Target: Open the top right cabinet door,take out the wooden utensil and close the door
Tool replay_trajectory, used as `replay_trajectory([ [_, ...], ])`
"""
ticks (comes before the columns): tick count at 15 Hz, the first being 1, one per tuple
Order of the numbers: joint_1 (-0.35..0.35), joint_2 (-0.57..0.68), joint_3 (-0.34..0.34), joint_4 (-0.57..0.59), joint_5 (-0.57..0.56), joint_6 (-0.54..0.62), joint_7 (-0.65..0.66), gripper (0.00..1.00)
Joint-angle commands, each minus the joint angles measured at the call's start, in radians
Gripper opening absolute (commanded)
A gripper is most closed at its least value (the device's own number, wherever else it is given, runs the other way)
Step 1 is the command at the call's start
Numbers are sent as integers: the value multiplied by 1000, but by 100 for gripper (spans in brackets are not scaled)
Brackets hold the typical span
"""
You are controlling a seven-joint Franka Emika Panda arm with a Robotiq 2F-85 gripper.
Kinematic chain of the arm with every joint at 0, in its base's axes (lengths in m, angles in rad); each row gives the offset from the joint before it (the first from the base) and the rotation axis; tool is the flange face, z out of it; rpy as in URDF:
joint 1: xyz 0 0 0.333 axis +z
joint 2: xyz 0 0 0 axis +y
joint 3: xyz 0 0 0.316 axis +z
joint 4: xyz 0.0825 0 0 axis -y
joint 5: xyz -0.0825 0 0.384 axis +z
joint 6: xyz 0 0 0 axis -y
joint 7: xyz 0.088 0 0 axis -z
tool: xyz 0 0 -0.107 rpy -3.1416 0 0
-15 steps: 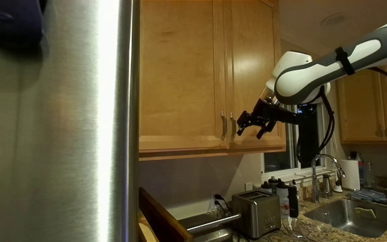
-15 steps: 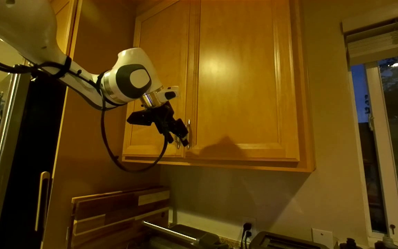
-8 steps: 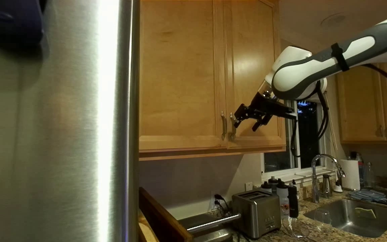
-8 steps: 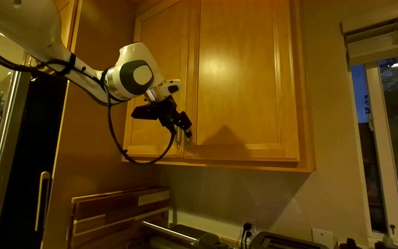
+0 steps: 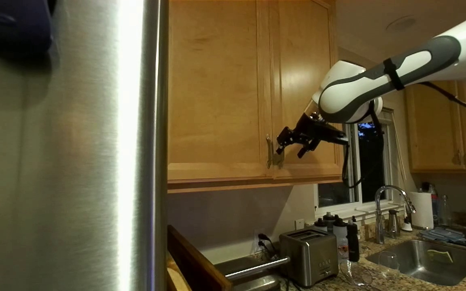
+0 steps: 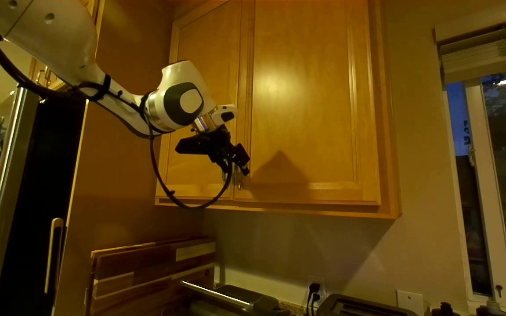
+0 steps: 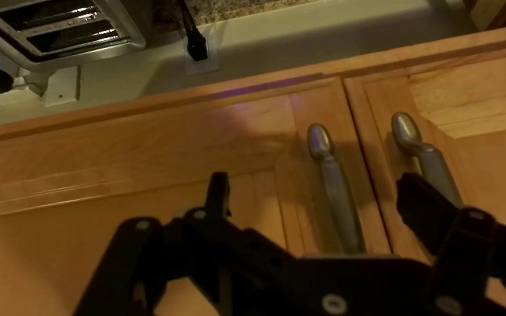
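Observation:
The top right cabinet door (image 5: 303, 68) is shut; it also shows in an exterior view (image 6: 301, 105) and on the left of the wrist view (image 7: 117, 228), which looks upside down. Its bar handle (image 7: 341, 197) stands between my open fingers in the wrist view; I cannot tell whether the fingertips reach around it. My gripper (image 7: 312, 182) is open and empty. In both exterior views the gripper (image 5: 289, 153) (image 6: 236, 170) is at the handles, tilted downward, partly covering the right door's handle (image 6: 239, 181). The wooden utensil is out of view.
The twin door (image 5: 217, 89) with its handle (image 5: 269, 151) is close beside; one finger overlaps that handle (image 7: 439, 171) in the wrist view. Below are a toaster (image 5: 309, 258), bottles (image 5: 340, 238), a sink (image 5: 423, 279) and cutting boards (image 6: 152, 272). A steel fridge (image 5: 83, 161) stands near.
The arm has moved sideways toward the twin door's handle in an exterior view, first rising a little, then sinking. The gripper has stayed open. Both doors have stayed shut.

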Motion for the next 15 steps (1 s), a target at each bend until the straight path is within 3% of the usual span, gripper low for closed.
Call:
replay_trajectory([
  [1,12,34,-10,41,7,16,-46,72],
  [10,26,46,-13,49,9,42,-103,12],
  [13,36,44,-4,27,-4,44,-115,6],
  [15,30,32,-1,6,-18,50,-128,10],
])
